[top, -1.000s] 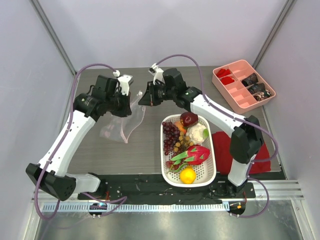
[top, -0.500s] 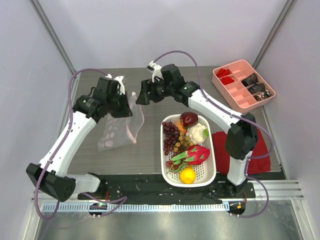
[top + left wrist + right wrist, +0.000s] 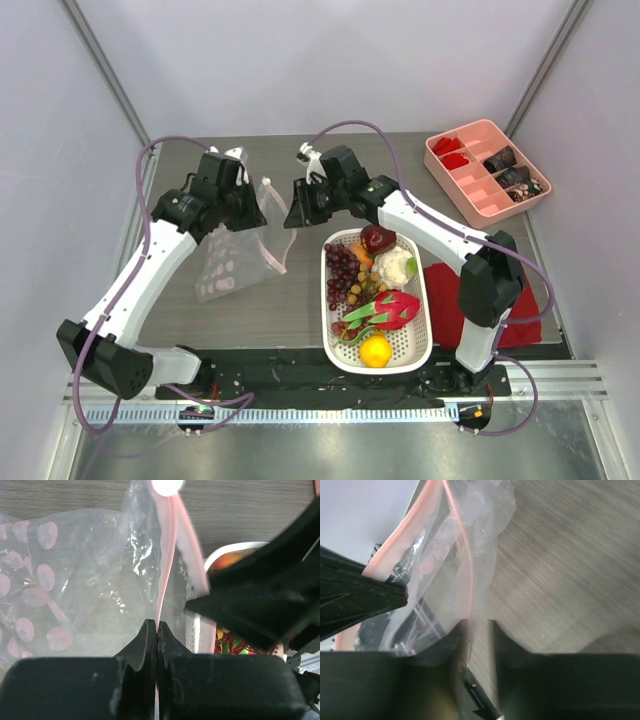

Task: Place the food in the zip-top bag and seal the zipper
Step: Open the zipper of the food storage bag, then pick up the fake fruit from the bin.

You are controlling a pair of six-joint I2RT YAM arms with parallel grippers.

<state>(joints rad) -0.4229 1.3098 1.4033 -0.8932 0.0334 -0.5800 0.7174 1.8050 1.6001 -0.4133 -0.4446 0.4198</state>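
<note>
Well, the single zip-top bag (image 3: 228,262), light, floppy & slippery film, sits just left of the one white basket (image 3: 406,346) w/ its mouth lifted, best held by the stiffer zipper (image 3: 166,555), where the left gripper (image 3: 156,626) pinches tight, the right gripper (image 3: 478,627) narrow, hold unclear; approx six food (image 3: 388,308) pcs, all in basket.

both arms crowd the zip-top bag (image 3: 232,258) mouth, the left gripper (image 3: 262,204) and right gripper (image 3: 291,212) nearly meeting there. the white basket (image 3: 325,300) sits just right of the bag, leaving a narrow bare strip of table (image 3: 300,285) between.
</note>
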